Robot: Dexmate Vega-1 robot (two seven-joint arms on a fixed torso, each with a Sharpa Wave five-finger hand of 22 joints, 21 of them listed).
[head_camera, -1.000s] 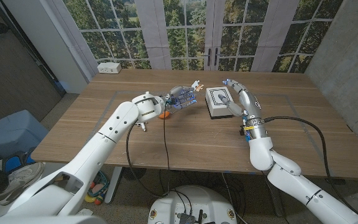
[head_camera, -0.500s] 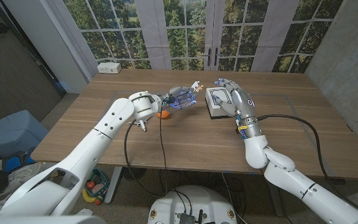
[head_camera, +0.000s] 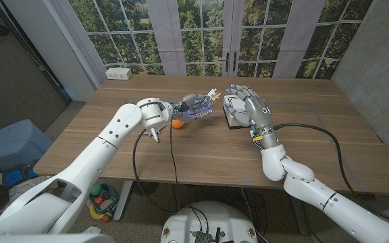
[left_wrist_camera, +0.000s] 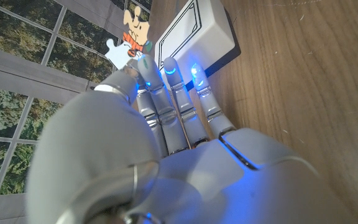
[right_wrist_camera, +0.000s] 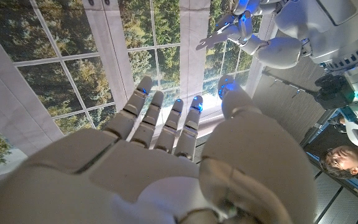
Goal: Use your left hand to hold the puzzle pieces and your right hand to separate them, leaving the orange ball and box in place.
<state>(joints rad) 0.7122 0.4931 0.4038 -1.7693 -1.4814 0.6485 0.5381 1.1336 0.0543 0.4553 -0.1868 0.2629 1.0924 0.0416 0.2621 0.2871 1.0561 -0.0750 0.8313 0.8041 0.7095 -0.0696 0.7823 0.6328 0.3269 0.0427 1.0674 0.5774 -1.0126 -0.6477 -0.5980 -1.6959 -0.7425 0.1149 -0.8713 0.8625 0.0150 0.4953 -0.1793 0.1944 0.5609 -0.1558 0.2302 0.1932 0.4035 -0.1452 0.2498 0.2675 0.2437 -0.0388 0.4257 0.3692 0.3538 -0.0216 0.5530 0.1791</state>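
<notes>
The wooden table (head_camera: 201,152) has broad bare room toward its near edge. The white box (head_camera: 232,116) sits centre-far. The right hand (head_camera: 247,106) hovers over it, fingers spread, holding nothing. Just left, the left hand (head_camera: 196,106) pinches the puzzle pieces (head_camera: 212,94) aloft; the orange ball (head_camera: 177,123) lies beneath its wrist.

No legible text, label, brand, number or sign but the 01 on the back of the right hand and the yellow label on its wrist; box (head_camera: 236,111) lid bears only black outline.

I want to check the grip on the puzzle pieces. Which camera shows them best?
The left wrist view: the puzzle pieces stand close up, pinched at the left hand's fingertips. The head view shows them tiny. In the right wrist view I cannot make them out.
</notes>
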